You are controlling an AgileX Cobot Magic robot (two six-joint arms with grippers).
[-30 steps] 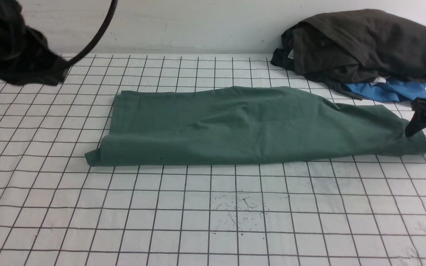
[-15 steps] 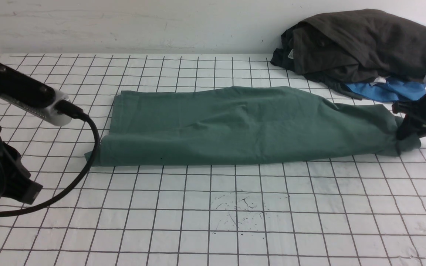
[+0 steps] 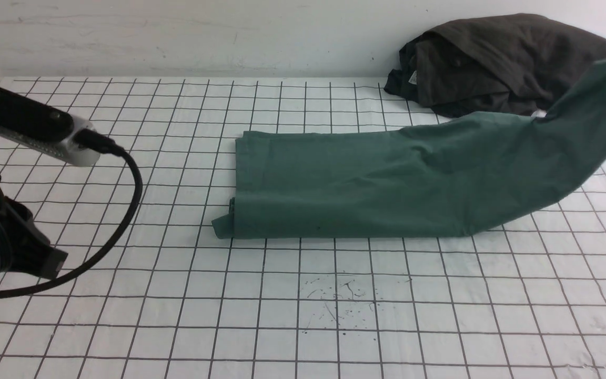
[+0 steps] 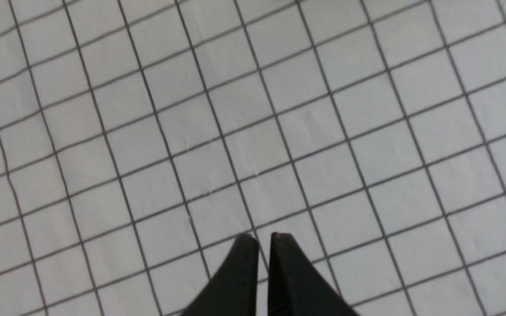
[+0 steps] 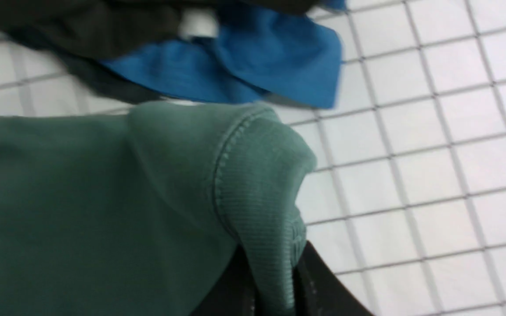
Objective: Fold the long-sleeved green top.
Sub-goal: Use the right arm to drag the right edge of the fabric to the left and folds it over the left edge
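The step in hand looks like the crosswise fold: the green long-sleeved top (image 3: 366, 184) lies as a long band across the bench (image 3: 334, 316), its right end raised off the surface; next, that end should be carried over the left end and laid square. The right pincer (image 5: 272, 281) is clamped almost closed on the top's ribbed edge (image 5: 257, 206); the left pincer (image 4: 264, 239) is closed on nothing, over bare grid.

A crumpled dark grey-black garment (image 3: 497, 63) lies heaped far right on the white black-gridded table cover (image 3: 124, 326), partly over a bright blue fabric garment (image 5: 270, 57).
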